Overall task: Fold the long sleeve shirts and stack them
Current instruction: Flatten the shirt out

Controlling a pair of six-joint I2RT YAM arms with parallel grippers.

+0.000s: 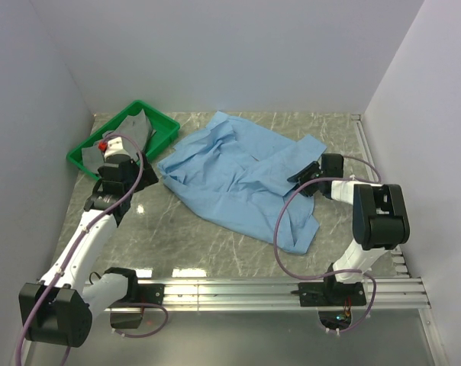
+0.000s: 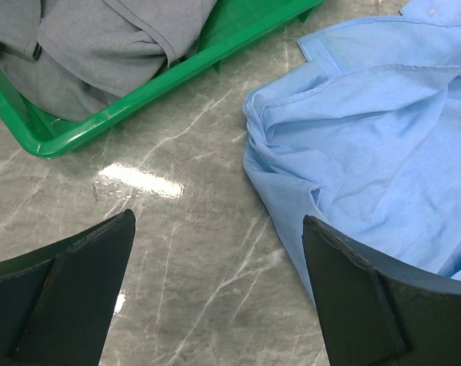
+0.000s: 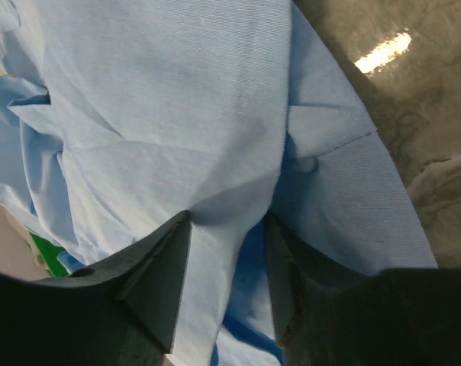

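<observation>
The light blue shirt (image 1: 238, 175) lies rumpled and unfolded on the marble-patterned table (image 1: 177, 236). It reaches from the middle of the far edge down toward the near right corner, where one end trails off close to the right arm's base. Its cloth is bunched in loose folds, and a darker crease runs across its right half.

The right gripper (image 1: 303, 174) sits on the shirt's right side, toward the table's right edge. In the right wrist view its fingers (image 3: 162, 282) stand partway together with a raised fold of the shirt (image 3: 177, 114) lying between them, not yet gripped. The cloth lies loosely between the closing fingers.

The left gripper (image 2: 215, 305) hangs over bare table with its jaws spread wide and nothing between them. The shirt's left edge (image 2: 383, 137) lies just beside its right-hand finger (image 2: 368, 305).

A green plastic tray (image 1: 163, 126) sits in the far left corner, set at an angle to the table's edges, near the shirt but apart from it. It holds crumpled grey cloth (image 2: 101, 46).

Purple cables (image 1: 280, 229) loop along both arms, and a metal rail (image 1: 238, 290) runs along the near edge under their bases.
</observation>
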